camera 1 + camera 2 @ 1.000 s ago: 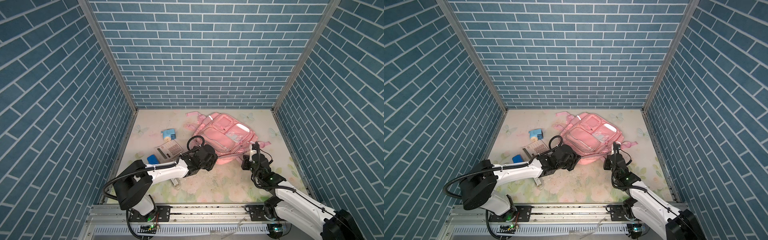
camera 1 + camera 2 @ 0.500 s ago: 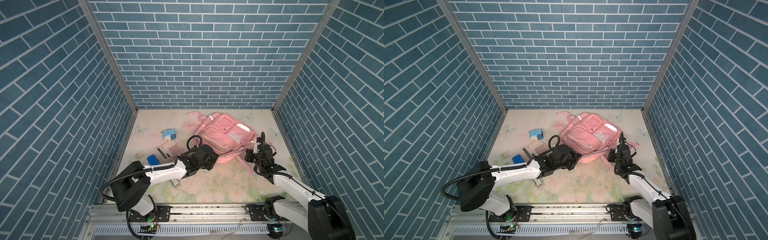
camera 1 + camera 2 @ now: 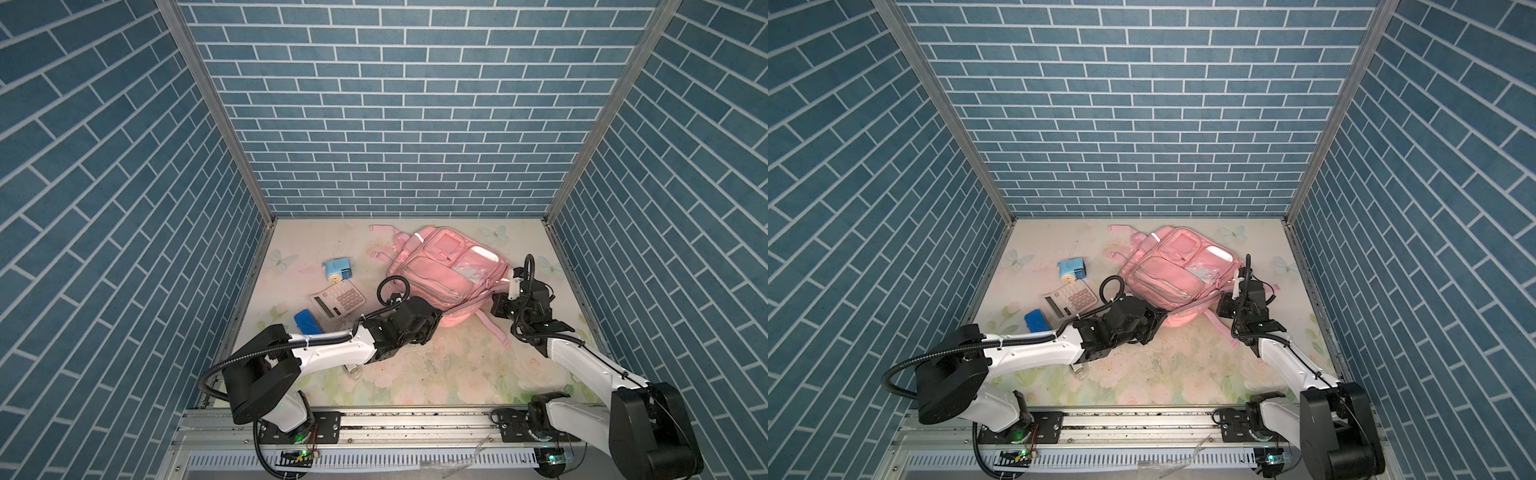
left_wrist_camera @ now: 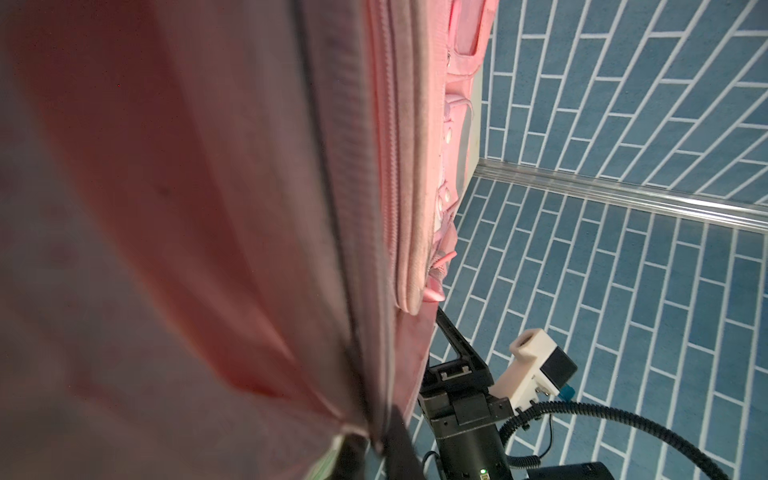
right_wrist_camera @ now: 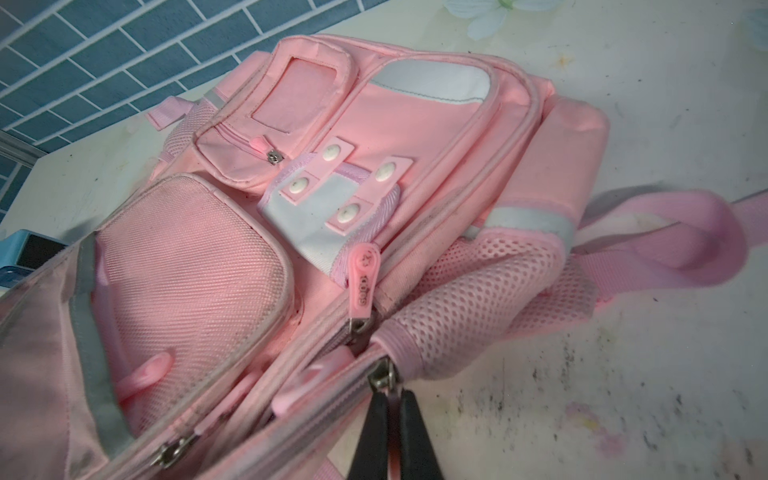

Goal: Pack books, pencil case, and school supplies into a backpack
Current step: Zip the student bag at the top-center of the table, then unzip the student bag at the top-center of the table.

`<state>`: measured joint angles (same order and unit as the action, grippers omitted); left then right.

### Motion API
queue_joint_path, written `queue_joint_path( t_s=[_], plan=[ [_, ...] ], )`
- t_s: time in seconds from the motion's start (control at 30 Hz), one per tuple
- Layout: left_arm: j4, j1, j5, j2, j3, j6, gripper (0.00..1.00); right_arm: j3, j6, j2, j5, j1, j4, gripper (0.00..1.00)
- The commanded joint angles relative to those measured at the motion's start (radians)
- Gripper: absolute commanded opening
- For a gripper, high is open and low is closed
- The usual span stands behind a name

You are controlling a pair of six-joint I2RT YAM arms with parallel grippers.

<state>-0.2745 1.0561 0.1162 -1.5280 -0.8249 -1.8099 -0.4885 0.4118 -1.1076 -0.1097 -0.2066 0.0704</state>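
Observation:
The pink backpack [image 3: 440, 270] [image 3: 1175, 270] lies front up at mid-table. My right gripper [image 3: 496, 306] [image 5: 392, 419] is at its near right corner, shut on a pink zipper pull just behind the metal slider [image 5: 384, 380]. At the near left corner is my left gripper [image 3: 434, 322] [image 4: 376, 453], its jaws slightly apart with the backpack's zipper edge [image 4: 345, 291] running between them. Left of the backpack lie the light blue pencil sharpener [image 3: 337, 271] and the white calculator [image 3: 338, 301]. A dark blue case [image 3: 308, 322], perhaps the pencil case, is partly under my left arm. The books are out of view.
Blue brick-pattern walls close in the table on three sides. A pink shoulder strap [image 3: 494, 330] trails toward the front from the backpack. A small pale item [image 3: 353, 370] lies under my left forearm. The metal rail [image 3: 395, 415] runs along the front edge.
My right gripper has moved back and to the right along the backpack's near edge with the zipper pull. The left gripper stayed at its corner and its jaws have parted.

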Motion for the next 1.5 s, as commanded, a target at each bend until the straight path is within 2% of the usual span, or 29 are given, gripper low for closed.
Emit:
queue_joint_path(
  t_s=[0.0,0.07,0.2,0.3,0.43,0.63,0.8,0.93,1.1,1.2,1.33,1.4,1.47],
  plan=[
    [-0.069,0.038,0.08,-0.006,-0.017,0.063,0.55,-0.072,-0.006,0.087,-0.047,0.013,-0.089,0.18],
    [-0.052,0.045,0.087,-0.006,-0.036,0.107,0.63,-0.072,-0.004,0.134,-0.086,0.014,-0.134,0.26],
    [-0.035,0.047,0.069,0.007,-0.041,0.158,0.69,-0.07,0.053,0.222,-0.11,0.013,-0.228,0.38],
    [0.015,0.047,0.064,0.033,-0.046,0.231,0.7,-0.073,0.101,0.251,-0.147,0.012,-0.275,0.43],
    [-0.101,0.036,0.073,0.133,0.06,0.353,0.72,-0.087,0.171,0.243,-0.171,0.007,-0.323,0.46],
    [0.024,-0.084,-0.031,0.244,0.049,0.611,0.74,-0.076,0.245,0.194,-0.106,-0.087,-0.277,0.5],
    [0.087,-0.23,-0.145,0.251,0.002,0.841,0.74,-0.072,0.287,0.109,-0.066,-0.163,-0.226,0.51],
    [0.172,-0.272,-0.164,0.192,-0.124,1.212,0.74,-0.066,0.306,0.049,-0.051,-0.191,-0.208,0.51],
    [0.264,-0.276,-0.203,0.067,-0.252,1.666,0.73,-0.036,0.301,0.024,-0.038,-0.204,-0.213,0.49],
    [0.256,-0.267,-0.24,0.017,-0.262,1.94,0.73,-0.02,0.277,0.016,-0.025,-0.203,-0.234,0.47],
    [0.25,-0.231,-0.229,-0.019,-0.24,2.276,0.74,-0.025,0.253,0.01,0.036,-0.195,-0.308,0.45],
    [0.229,-0.205,-0.216,-0.029,-0.217,2.411,0.74,-0.022,0.234,0.015,0.033,-0.177,-0.32,0.43],
    [0.214,-0.192,-0.215,-0.051,-0.216,2.491,0.74,-0.019,0.214,0.02,0.007,-0.145,-0.324,0.42]
  ],
)
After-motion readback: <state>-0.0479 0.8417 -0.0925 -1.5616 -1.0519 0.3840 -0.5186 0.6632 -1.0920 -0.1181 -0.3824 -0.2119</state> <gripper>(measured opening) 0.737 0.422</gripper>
